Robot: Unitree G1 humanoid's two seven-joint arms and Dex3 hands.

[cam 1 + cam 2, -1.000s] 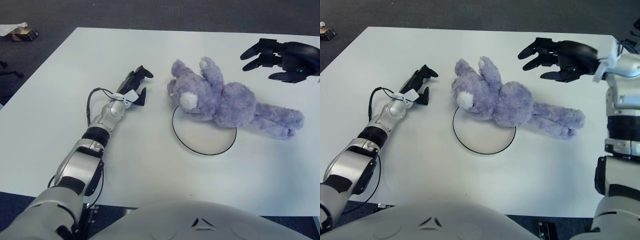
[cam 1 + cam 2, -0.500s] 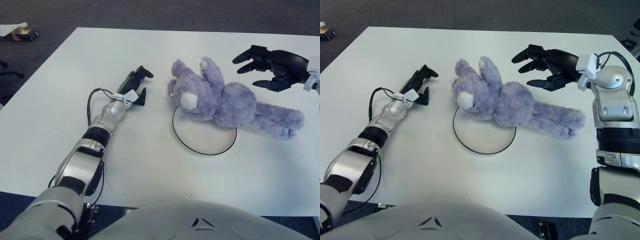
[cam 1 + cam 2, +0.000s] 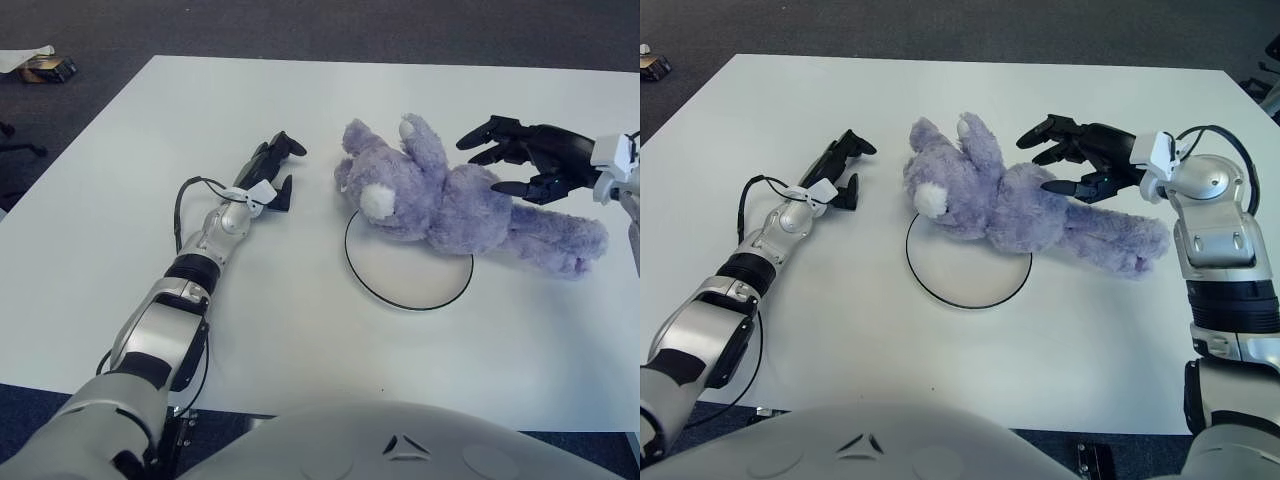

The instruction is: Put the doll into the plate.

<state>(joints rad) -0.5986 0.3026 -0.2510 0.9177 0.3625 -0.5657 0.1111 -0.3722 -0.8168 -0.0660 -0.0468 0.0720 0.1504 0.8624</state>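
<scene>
1. Doll [image 3: 1015,205]: purple plush bear, lying on its side on the table [image 3: 1090,340]. Head and chest overlap the far rim of the plate [image 3: 965,275]; legs trail off to the robot's right, well outside the rim. Approx. half on, so task judged incomplete.
2. Plate: flat white disc w/ dark edge, near half bare and facing the robot.
3. Right hand [image 3: 1080,160]: black, 3 fingers spread wide, holding nothing. Poised just above and behind the doll's torso; contact can't be confirmed. Judged pre-grasp: wide spread suits a bulky, soft body.
4. Left hand [image 3: 272,167]: shows beside the doll's head, on its left side, apart from it. Idle; fingers look extended, holding nothing.
5. Risk: limp legs may drag outside the rim when lifted.
</scene>
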